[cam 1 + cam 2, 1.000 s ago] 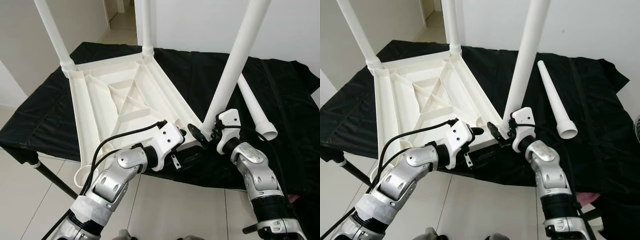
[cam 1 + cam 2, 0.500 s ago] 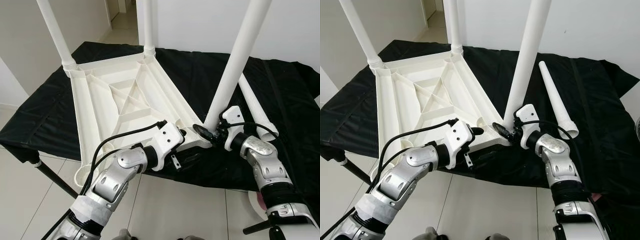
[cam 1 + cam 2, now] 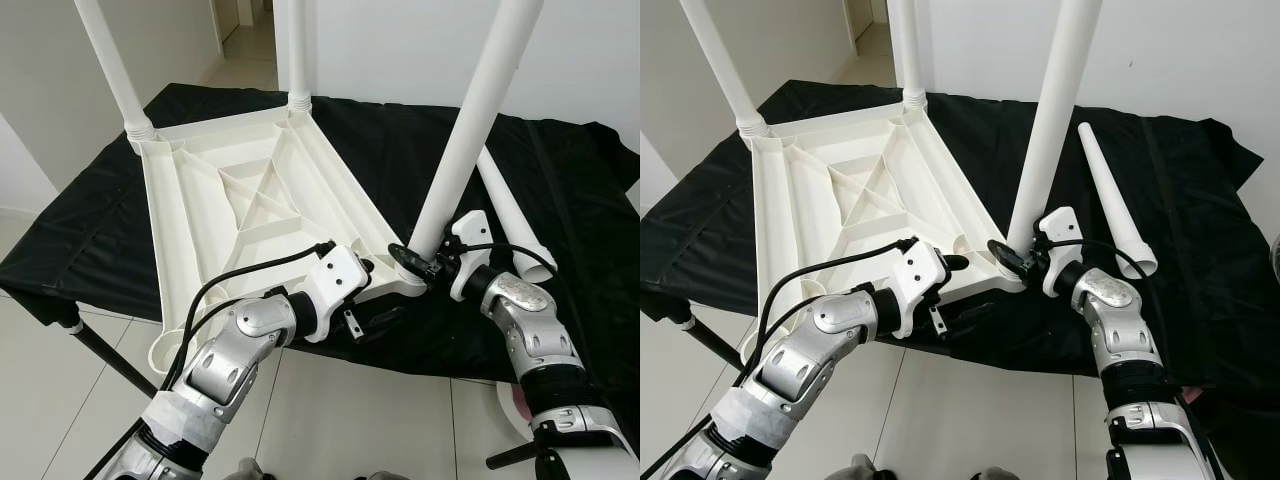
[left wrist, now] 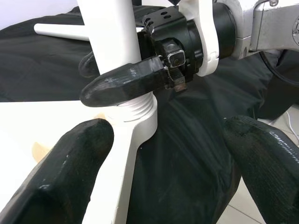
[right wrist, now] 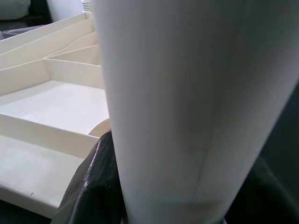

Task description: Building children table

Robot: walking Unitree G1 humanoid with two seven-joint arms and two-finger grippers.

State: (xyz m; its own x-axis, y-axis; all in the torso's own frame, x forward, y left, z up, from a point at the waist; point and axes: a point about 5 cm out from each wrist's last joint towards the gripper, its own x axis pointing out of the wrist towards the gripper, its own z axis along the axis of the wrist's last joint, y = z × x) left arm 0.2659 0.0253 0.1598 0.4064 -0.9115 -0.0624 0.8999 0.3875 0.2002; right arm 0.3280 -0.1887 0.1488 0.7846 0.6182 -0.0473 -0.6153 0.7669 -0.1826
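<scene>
The white children's tabletop [image 3: 200, 210] lies upside down on a table covered in black cloth [image 3: 90, 230]. Two white legs [image 3: 110, 65] [image 3: 297, 50] stand in its far corners. A third leg [image 3: 470, 130] stands tilted at the near right corner socket [image 4: 140, 121]. My right gripper [image 3: 415, 258] is shut on the base of this leg, with one finger [image 4: 126, 86] crossing in front of it. My left gripper [image 3: 378, 290] is open at the same corner, one finger [image 4: 74, 163] over the tabletop's edge. A loose leg [image 3: 515, 215] lies on the cloth to the right.
The cloth-covered table's front edge runs just below the tabletop corner, with tiled floor [image 3: 330, 420] beneath my arms. A black table leg [image 3: 100, 355] slants down at the left. A white wall [image 3: 400, 50] stands behind, and a doorway opens at the far back.
My right forearm has swung outward to the right and its wrist has turned around the leg's base. The leg stays at the corner. The left arm has not moved.
</scene>
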